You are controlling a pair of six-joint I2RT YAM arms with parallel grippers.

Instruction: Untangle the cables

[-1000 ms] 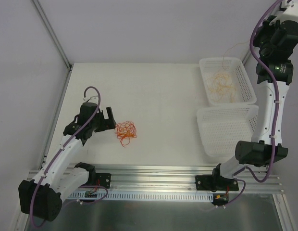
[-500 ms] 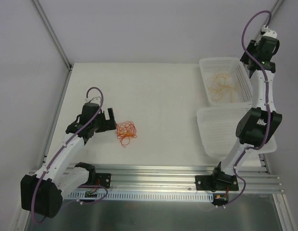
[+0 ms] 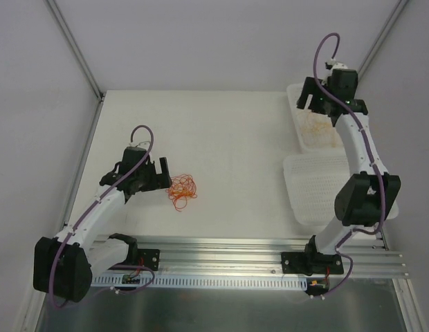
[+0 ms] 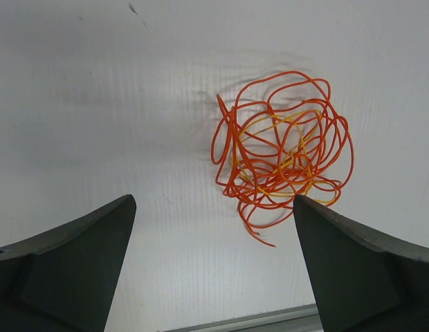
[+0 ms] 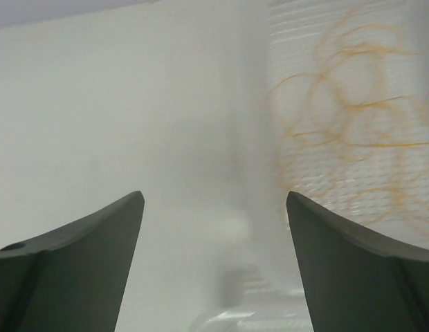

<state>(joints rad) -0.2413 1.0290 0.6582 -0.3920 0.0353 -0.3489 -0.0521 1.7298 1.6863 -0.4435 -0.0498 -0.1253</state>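
Red-orange cable tangle [image 4: 282, 158], yellow strands inside, on table [image 3: 228, 145] just ahead of left claw [image 4: 213, 204], nearer its right finger, untouched. Claw wide, empty. Pale cables [image 5: 353, 117] in basket [image 3: 298, 135], ahead-right of right claw [image 5: 214, 197], also wide, empty.

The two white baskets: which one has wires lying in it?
The far basket, higher in the top view: pale yellow-orange wires curl on its floor. The near basket shows no wires.

cables [image 3: 181, 188] left, baskets [image 3: 308, 190] right, open table [image 3: 235, 145] between
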